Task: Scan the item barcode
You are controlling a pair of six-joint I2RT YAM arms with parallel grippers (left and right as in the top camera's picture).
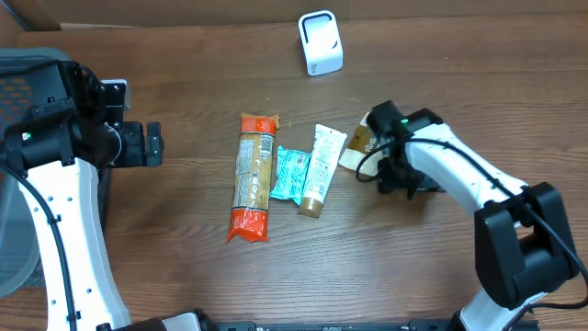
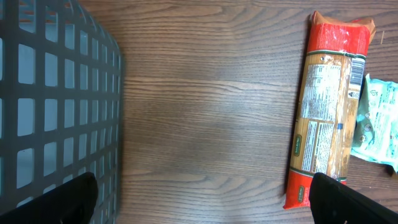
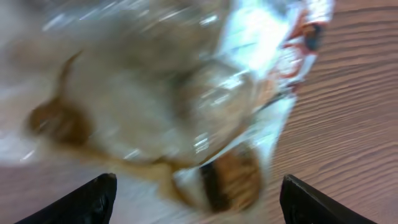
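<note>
**Overhead:** the scanner [image 1: 320, 42] stands at the far edge, about the middle; four items lie in a row near the centre, from left a pasta pack [image 1: 254, 176], a teal sachet [image 1: 292, 175], a tube [image 1: 319, 170] and a packet [image 1: 356, 144]; the right gripper [image 1: 393, 173] hangs at the packet's right side; the left gripper [image 1: 149, 144] is well apart at the left, beside a basket [image 1: 23, 78]; no item is lifted or at the scanner, so the scan is judged not yet begun, with pick-up, presentation and reading all left.

**Left wrist:** jaws wide, nothing between them; pasta pack at right, basket wall at left.

**Right wrist:** jaws wide, the packet close beneath them; whether they touch it cannot be told; the packet, blurred, looks like clear crinkled film with white and orange print over brown contents; no barcode can be made out.
</note>
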